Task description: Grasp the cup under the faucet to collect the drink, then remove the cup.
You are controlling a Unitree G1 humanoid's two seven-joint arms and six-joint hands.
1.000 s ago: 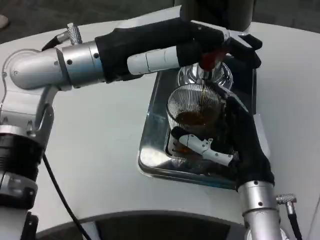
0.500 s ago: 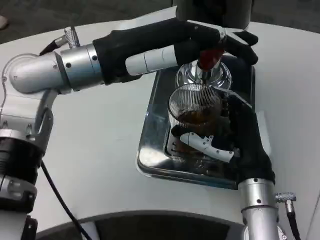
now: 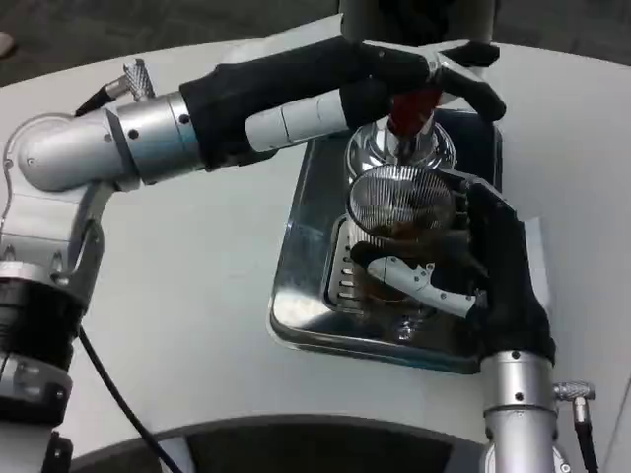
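A clear ribbed cup with brown drink in its bottom stands on the steel drip tray, just below the chrome faucet. My right hand wraps around the cup from the right and front, fingers curled across its lower wall. My left hand reaches in from the left and rests on the red tap handle above the faucet, fingers draped over it.
The dark dispenser body rises behind the faucet at the top edge. The tray has a slotted grate on its left side. White tabletop spreads to the left of the tray, and a black cable hangs by my left arm.
The cup has tipped toward me in my right hand. My left hand still rests on the red handle.
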